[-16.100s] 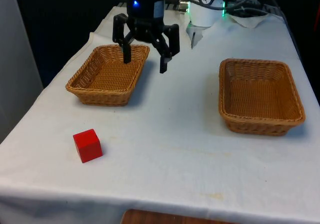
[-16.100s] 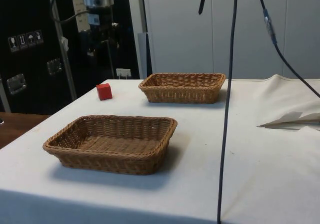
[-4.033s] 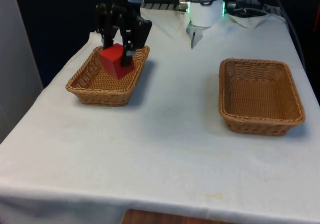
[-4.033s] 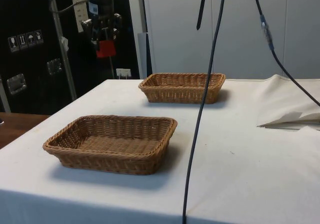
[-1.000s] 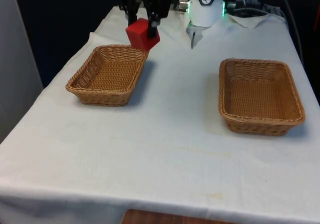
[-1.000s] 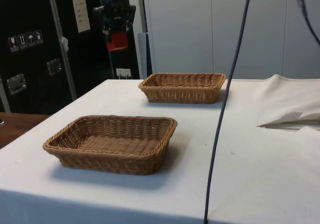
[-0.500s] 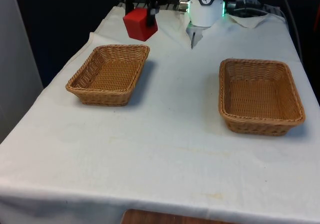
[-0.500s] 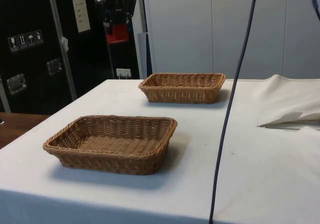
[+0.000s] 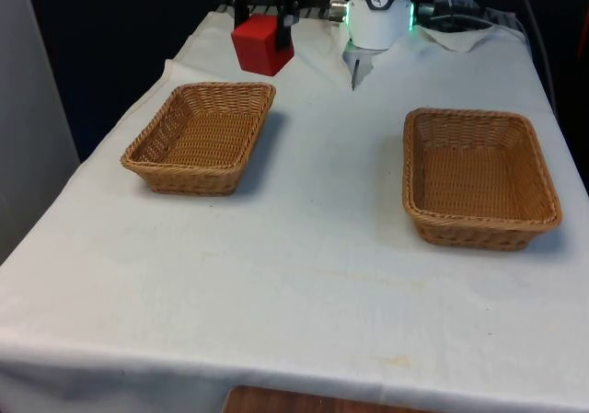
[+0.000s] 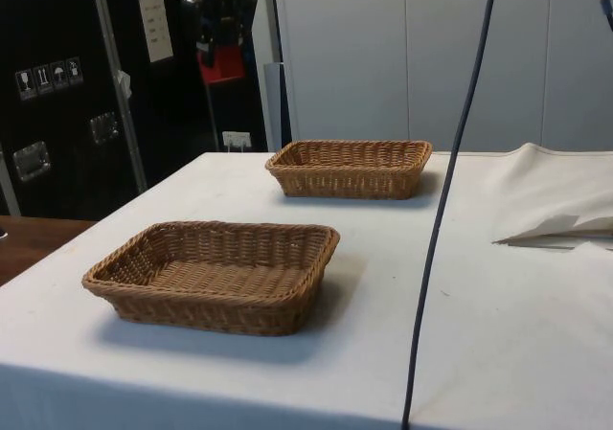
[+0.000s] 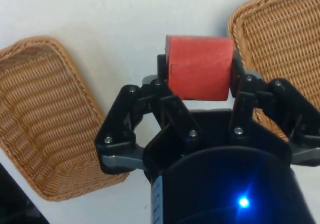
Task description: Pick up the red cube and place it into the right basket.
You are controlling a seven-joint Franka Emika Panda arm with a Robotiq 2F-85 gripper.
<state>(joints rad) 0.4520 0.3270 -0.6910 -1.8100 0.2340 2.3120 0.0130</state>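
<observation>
1. Two wicker baskets, one (image 9: pixel 201 137) at frame left and one (image 9: pixel 479 176) at frame right, sit on my desk (image 9: pixel 313 247).
2. Tool (image 9: pixel 265 16), top of frame, grips the red cube (image 9: pixel 262 44) aloft.

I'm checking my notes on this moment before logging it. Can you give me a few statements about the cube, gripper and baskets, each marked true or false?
1. The gripper holds the red cube between its fingers. True.
2. The cube rests inside a basket. False: it hangs in the air above the table.
3. Both wicker baskets are empty. True.
4. The baskets touch each other. False: white cloth lies between them.
</observation>
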